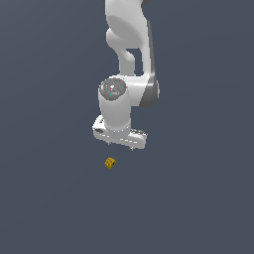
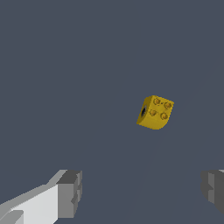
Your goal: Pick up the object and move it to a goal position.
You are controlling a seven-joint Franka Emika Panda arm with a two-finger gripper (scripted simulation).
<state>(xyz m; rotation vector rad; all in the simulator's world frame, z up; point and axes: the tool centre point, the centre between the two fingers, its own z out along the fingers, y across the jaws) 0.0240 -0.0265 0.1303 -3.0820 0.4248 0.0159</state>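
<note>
The object is a tiny mustard-yellow cube-like block (image 1: 110,163) with dark markings, lying on the flat grey surface. In the wrist view the block (image 2: 155,112) shows small studs on one face and a dark hole on its side. My white gripper (image 1: 120,144) hangs above the block and a little toward the exterior view's right, apart from it. In the wrist view the gripper (image 2: 142,190) is open, with its two grey fingertips (image 2: 70,193) set wide apart and nothing between them. The block lies beyond the fingertips, not between them.
The white arm (image 1: 130,54) rises from the gripper toward the top of the exterior view. The plain grey surface (image 1: 198,198) spreads all around with no other object in sight.
</note>
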